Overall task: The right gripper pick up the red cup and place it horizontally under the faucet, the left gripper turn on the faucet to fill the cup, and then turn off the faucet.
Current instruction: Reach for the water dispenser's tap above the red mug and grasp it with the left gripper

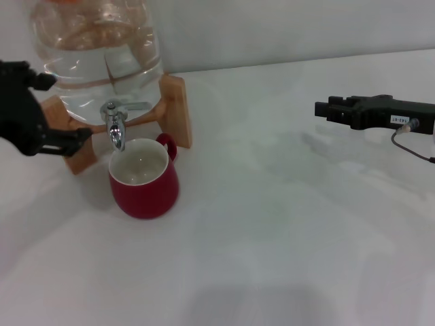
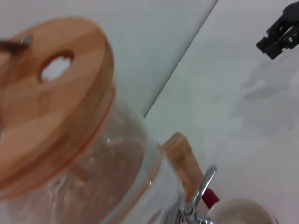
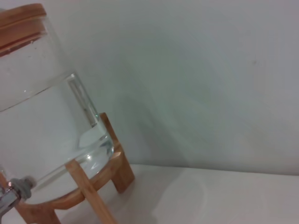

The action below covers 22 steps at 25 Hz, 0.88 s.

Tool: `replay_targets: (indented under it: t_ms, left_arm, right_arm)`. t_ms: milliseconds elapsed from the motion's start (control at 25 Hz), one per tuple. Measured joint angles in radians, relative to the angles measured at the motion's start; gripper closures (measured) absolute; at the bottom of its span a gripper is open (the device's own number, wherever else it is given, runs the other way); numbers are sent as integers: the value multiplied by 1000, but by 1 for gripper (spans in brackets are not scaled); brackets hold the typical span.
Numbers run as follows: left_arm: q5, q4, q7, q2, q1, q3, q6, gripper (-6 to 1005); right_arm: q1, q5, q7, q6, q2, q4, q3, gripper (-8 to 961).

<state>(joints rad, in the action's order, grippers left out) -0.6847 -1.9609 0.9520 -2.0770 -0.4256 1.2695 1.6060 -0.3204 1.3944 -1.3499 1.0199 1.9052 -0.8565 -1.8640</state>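
I can find only 1 piece of lettering: a small white label on the side of my right end effector, in the head view. Its dark print is small but seems to read 143-07. Nothing else carries text.

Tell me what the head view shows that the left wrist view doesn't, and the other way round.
Only the head view shows the left gripper beside the faucet, the spout over the whole red cup, and the water level in the jar. Only the left wrist view shows the jar's wooden lid with its hole. Both show the faucet's lever, the cup's rim, the wooden stand and the right gripper far off over the table.
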Motion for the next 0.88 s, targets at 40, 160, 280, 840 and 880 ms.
replay_targets:
  t_ms: [40, 160, 280, 840, 880]
  left_arm:
    - [0, 4, 2, 0, -9, 4, -2, 123]
    - [7, 34, 0, 0, -54, 3, 0, 123]
    - [8, 71, -5, 1, -100, -7, 4, 123]
    - [16, 255, -14, 0, -280, -3, 65, 123]
    - [16, 271, -15, 0, -292, -3, 73, 123]
  right_arm:
    - [0, 0, 0, 0, 0, 0, -1, 551]
    - [-1, 0, 0, 0, 1, 1, -2, 551]
    - [-3, 0, 0, 0, 1, 8, -2, 551]
    - [-5, 1, 0, -2, 2, 15, -3, 551]
    - [-5, 0, 0, -2, 2, 15, -3, 551]
